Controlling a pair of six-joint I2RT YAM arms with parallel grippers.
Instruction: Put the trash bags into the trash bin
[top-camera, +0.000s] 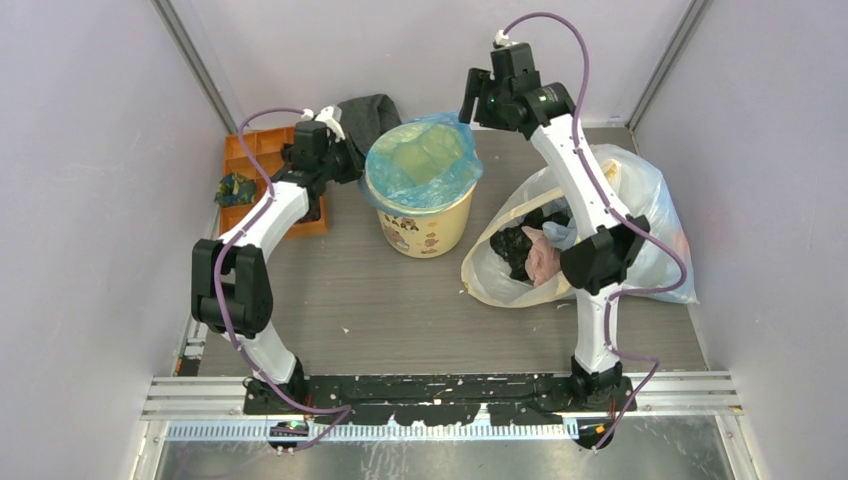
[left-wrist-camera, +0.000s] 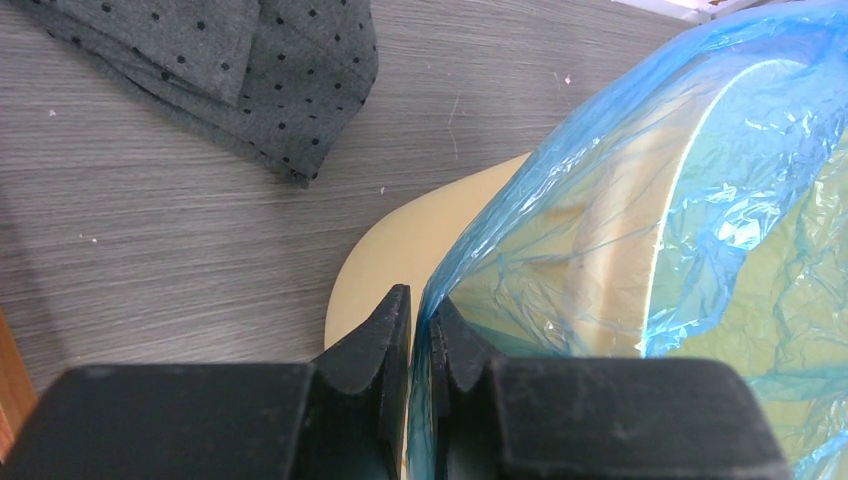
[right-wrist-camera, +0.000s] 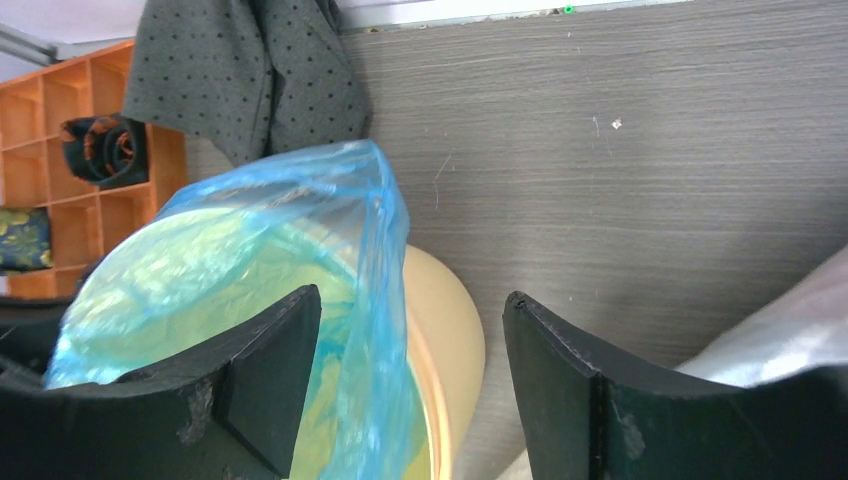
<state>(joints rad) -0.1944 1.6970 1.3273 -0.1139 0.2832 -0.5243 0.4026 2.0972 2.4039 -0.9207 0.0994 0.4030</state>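
Left fingers (left-wrist-camera: 385, 335) pinch the trash bag (top-camera: 425, 160) at nine o'clock on the trash bin (top-camera: 425, 232), right fingers (right-wrist-camera: 270, 345) released; tugging may tip it.

The crinkly light-blue trash bag (top-camera: 425, 160) lines the upright cream-yellow trash bin (top-camera: 425, 232), draped over its rim.

The trash bin (top-camera: 425, 215) stands on the table (top-camera: 400, 310), toward the back. The trash bag (top-camera: 425, 160) lies in it, its edge folded out over the rim. Left of the bin lies the compartment tray (top-camera: 262, 165); behind the bin to the left, a cloth (top-camera: 370, 115); to the right, just beside it, a large sack (top-camera: 640, 200). The left gripper (left-wrist-camera: 420, 305) sits at the bin's left rim, pinched on the bag's edge. The right gripper (right-wrist-camera: 410, 300) hangs over the bin's right rear rim, fingers spread, nothing between them.
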